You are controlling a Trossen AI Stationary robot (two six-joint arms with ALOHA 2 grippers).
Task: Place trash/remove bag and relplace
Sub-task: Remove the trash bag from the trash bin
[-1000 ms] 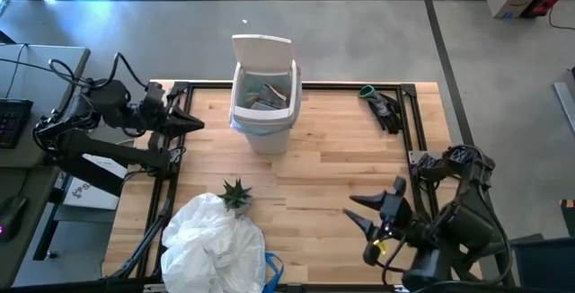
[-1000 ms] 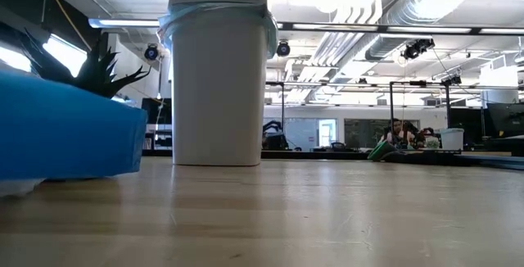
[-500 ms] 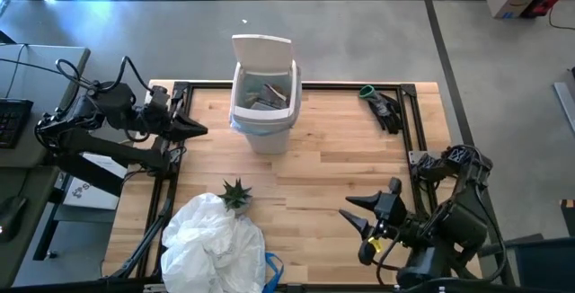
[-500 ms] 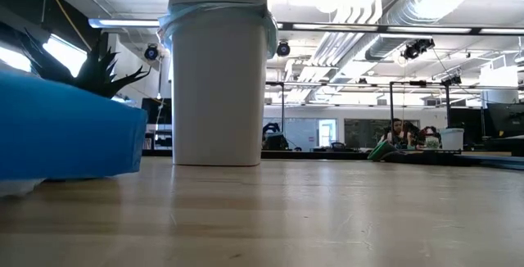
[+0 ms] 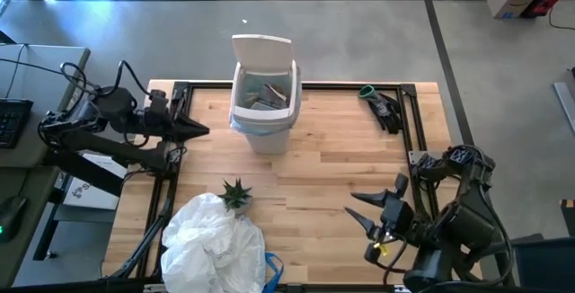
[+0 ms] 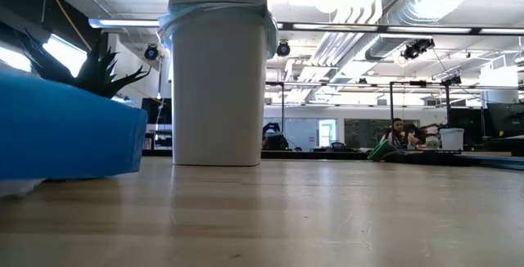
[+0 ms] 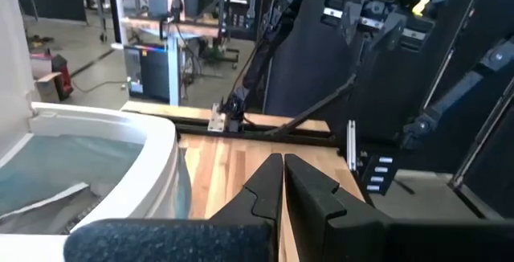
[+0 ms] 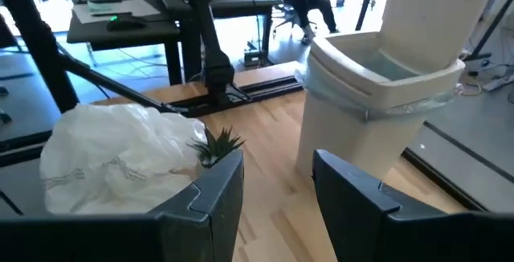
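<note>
Two arms idle, I judge. My left gripper (image 5: 199,130), pressed together and empty, points past the bin (image 5: 262,104) on its left, where trash (image 5: 266,93) sits inside the bag (image 7: 72,157). My right gripper (image 5: 361,207), spread, faces it from farther off.

**Both arms idle at the table's edges**

The left gripper (image 5: 199,131) reaches in from the left side of the table, its fingers (image 7: 269,190) pressed together and empty. The right gripper (image 5: 359,205) is held up at the near right corner, pointing left, its fingers (image 8: 217,190) parted with nothing between them.
</note>
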